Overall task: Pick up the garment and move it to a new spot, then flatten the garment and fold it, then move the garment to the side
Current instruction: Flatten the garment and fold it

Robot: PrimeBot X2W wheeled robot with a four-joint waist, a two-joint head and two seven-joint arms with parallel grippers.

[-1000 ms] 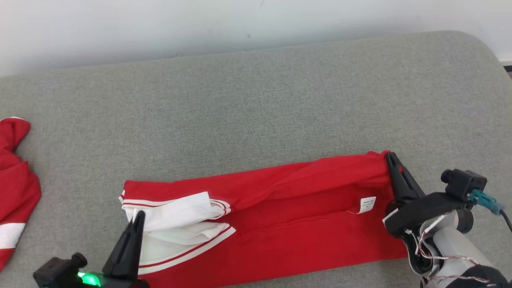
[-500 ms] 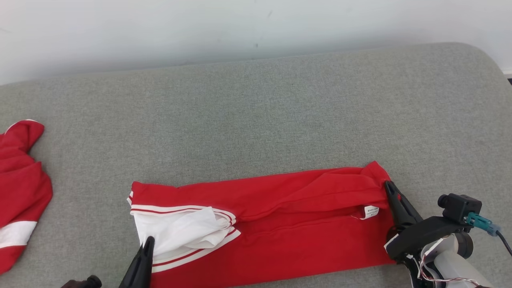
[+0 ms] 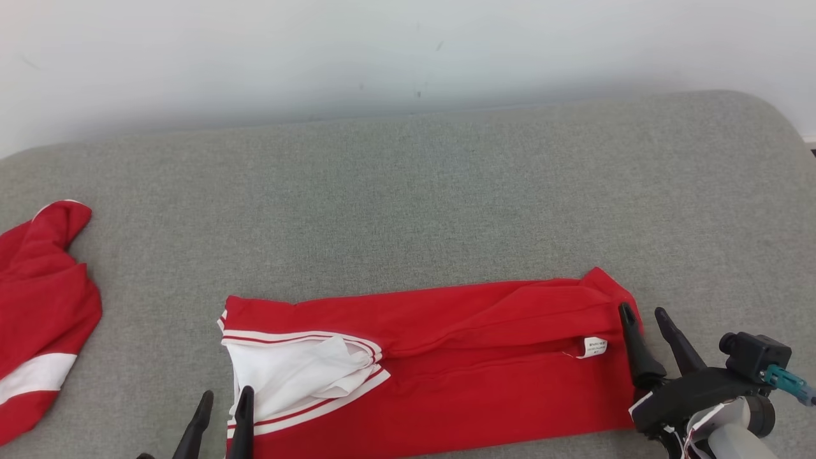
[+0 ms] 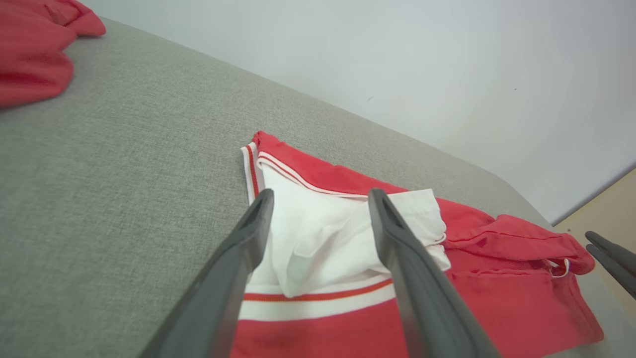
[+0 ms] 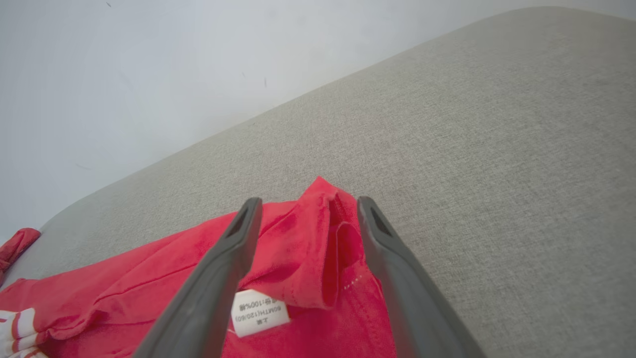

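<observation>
The garment (image 3: 459, 363) is red with white striped trim, folded into a long band on the grey cushion (image 3: 408, 191). A white inner part (image 3: 293, 370) shows at its left end and a small label (image 3: 594, 346) near its right end. My left gripper (image 3: 226, 392) stands open at the white end, its fingers straddling the garment's left edge without pinching it. My right gripper (image 3: 641, 309) is open at the garment's right corner (image 5: 318, 238), one finger over the red cloth and one over the cushion. In the left wrist view, the right gripper (image 4: 611, 256) shows at the far right.
A second red garment with a white band (image 3: 38, 306) lies crumpled at the cushion's left edge, apart from the folded one. A pale wall (image 3: 408, 51) runs behind the cushion. The cushion's rounded right end (image 3: 765, 127) is bare grey fabric.
Both grippers were shut on the garment's ends and are now open, with the cloth let go and lying flat. Both have drawn back toward the near edge. The head camera has tilted.
</observation>
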